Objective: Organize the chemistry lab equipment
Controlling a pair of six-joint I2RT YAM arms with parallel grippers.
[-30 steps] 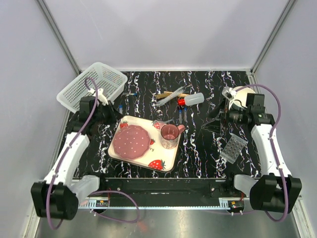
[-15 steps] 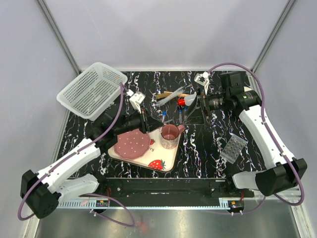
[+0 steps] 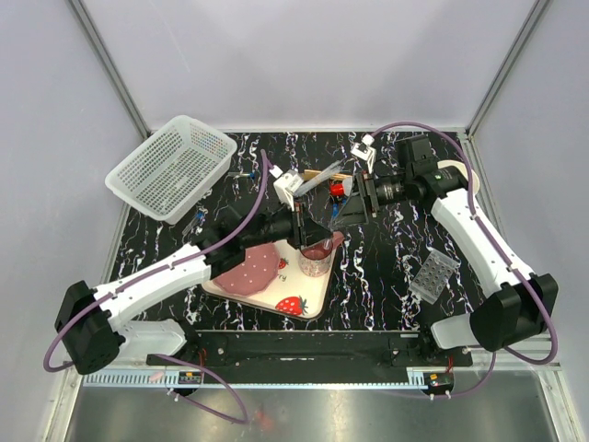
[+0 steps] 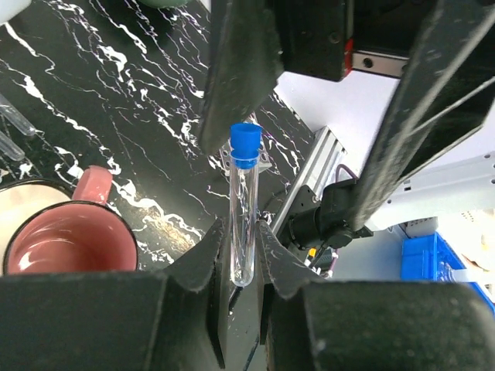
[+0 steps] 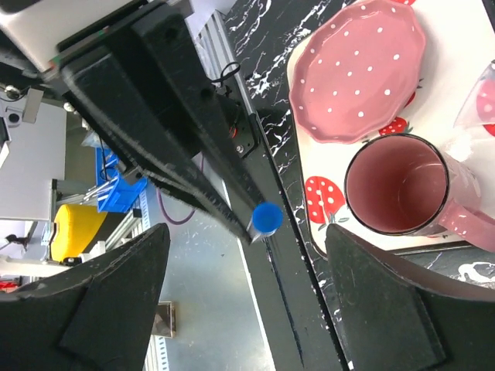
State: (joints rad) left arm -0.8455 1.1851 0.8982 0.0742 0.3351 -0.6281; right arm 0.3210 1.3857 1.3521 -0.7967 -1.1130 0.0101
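My left gripper (image 3: pixel 311 227) is shut on a clear tube with a blue cap (image 4: pixel 244 209) and holds it above the pink cup. In the left wrist view the left gripper (image 4: pixel 241 236) clamps the tube's round lower end. My right gripper (image 3: pixel 347 209) is open and faces it, its fingers (image 4: pixel 240 69) on either side of the cap without touching. The cap (image 5: pixel 267 217) shows between the right gripper's (image 5: pixel 247 239) wide jaws. The clear perforated rack (image 3: pixel 433 274) lies at the right. The red-capped bottle (image 3: pixel 337 190), the wooden tool (image 3: pixel 320 173) and the droppers (image 3: pixel 306 187) lie behind the grippers, partly hidden.
The strawberry-print tray (image 3: pixel 304 304) carries the pink plate (image 3: pixel 253 267) and the pink cup (image 3: pixel 316 258) at front centre. A white mesh basket (image 3: pixel 170 166) stands at the back left. Loose blue-tipped tubes lie near it (image 3: pixel 196 217) and further back (image 3: pixel 247 173).
My left arm has swung from beside the basket to the table's centre, with the tube in its gripper. My right arm has swung left from the right side and now faces it.
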